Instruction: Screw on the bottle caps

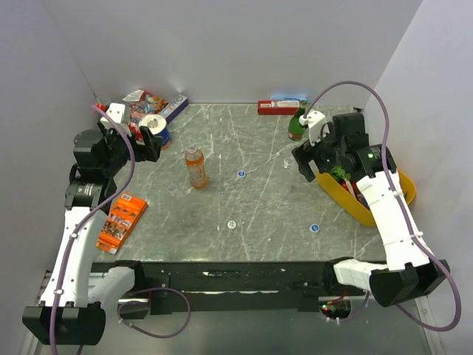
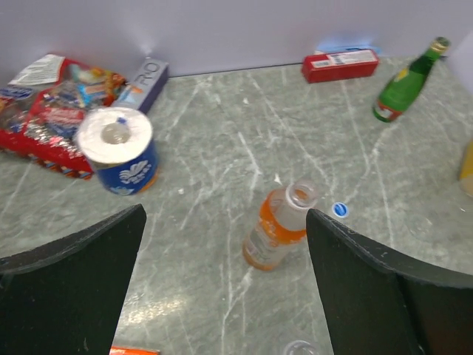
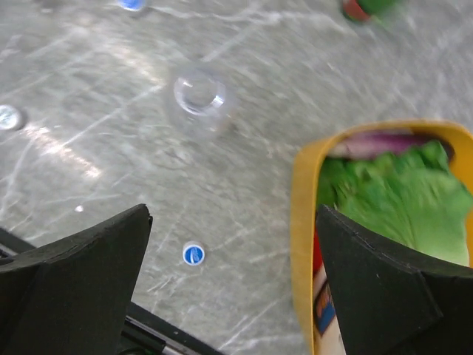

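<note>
The small bottle (image 1: pixel 196 166) of orange drink stands uncapped left of the table's middle. In the left wrist view the bottle (image 2: pixel 277 229) shows its open mouth, with a blue cap (image 2: pixel 339 210) just to its right. In the top view, blue caps lie at centre (image 1: pixel 241 174) and front right (image 1: pixel 314 228), and a white cap (image 1: pixel 231 223) lies at the front. My left gripper (image 1: pixel 150 142) (image 2: pixel 225 222) is open and empty, raised back-left of the bottle. My right gripper (image 1: pixel 305 160) (image 3: pixel 233 218) is open and empty above a blue cap (image 3: pixel 193 254).
A clear empty bottle (image 3: pixel 198 96) stands near the right gripper. A yellow basket (image 1: pixel 369 211) with lettuce (image 3: pixel 399 192) is at the right. A green bottle (image 2: pixel 403 85) and red box (image 2: pixel 338 64) stand at the back. A tape roll (image 2: pixel 118 148), snack bags (image 2: pixel 52 111) and an orange packet (image 1: pixel 122 222) are on the left.
</note>
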